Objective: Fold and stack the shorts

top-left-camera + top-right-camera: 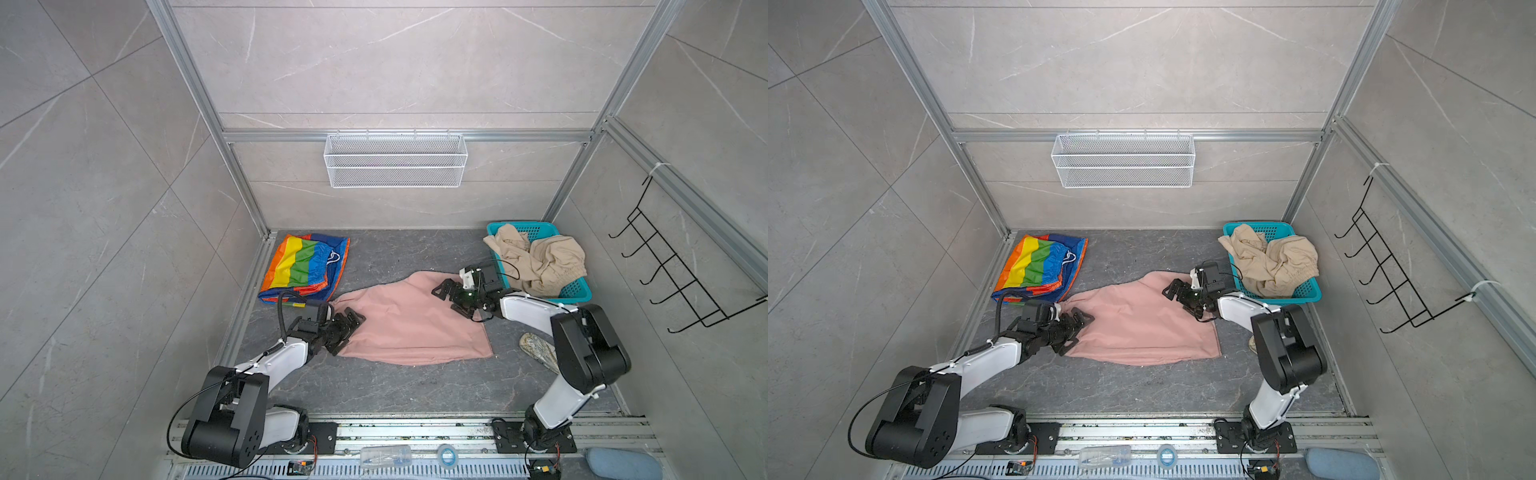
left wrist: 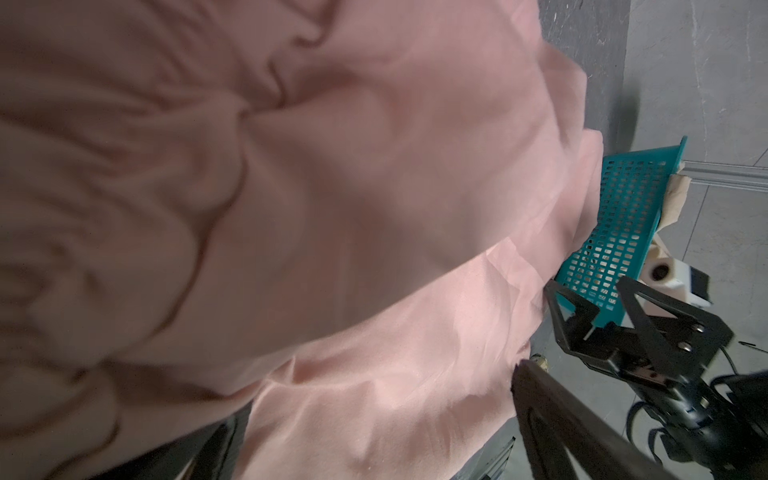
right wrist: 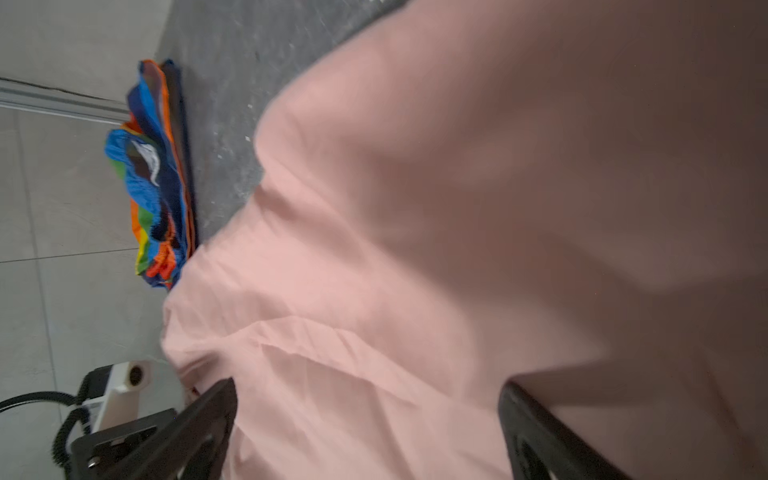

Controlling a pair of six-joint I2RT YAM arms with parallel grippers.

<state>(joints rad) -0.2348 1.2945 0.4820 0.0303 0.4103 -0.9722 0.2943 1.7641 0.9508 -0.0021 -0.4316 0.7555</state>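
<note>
At the back right of the dark table (image 1: 374, 386), a teal basket (image 1: 577, 293). Inside it, the beige shorts (image 1: 544, 259), crumpled in a heap, rising above the rim and spilling over the far left corner; same heap in both top views (image 1: 1275, 262). On the back wall, a white wire basket (image 1: 395, 160), hung from the metal rail.

At the back left of the table, the rainbow shorts (image 1: 303, 266), folded flat, white drawstring lying on top.

In the middle of the table, between the two arms, the pink shorts (image 1: 411, 324), spread out and mostly flat, creased toward the left end. Left tip just beside the near corner of the rainbow shorts; far right end near the teal basket, not touching it.

Left gripper (image 1: 348, 334) at the left edge of the pink shorts, jaws spread wide, nothing clamped. In the left wrist view, pink cloth (image 2: 332, 208) across the whole space between the fingers (image 2: 561, 415).

Right gripper (image 1: 451, 301) low over the far right part of the pink shorts, just beside the teal basket's near left wall, jaws likewise spread wide, nothing clamped. In the right wrist view, pink cloth between the fingers (image 3: 536, 424) too. Hard to tell whether either gripper's fingertips press on the cloth or hang just above it.
</note>
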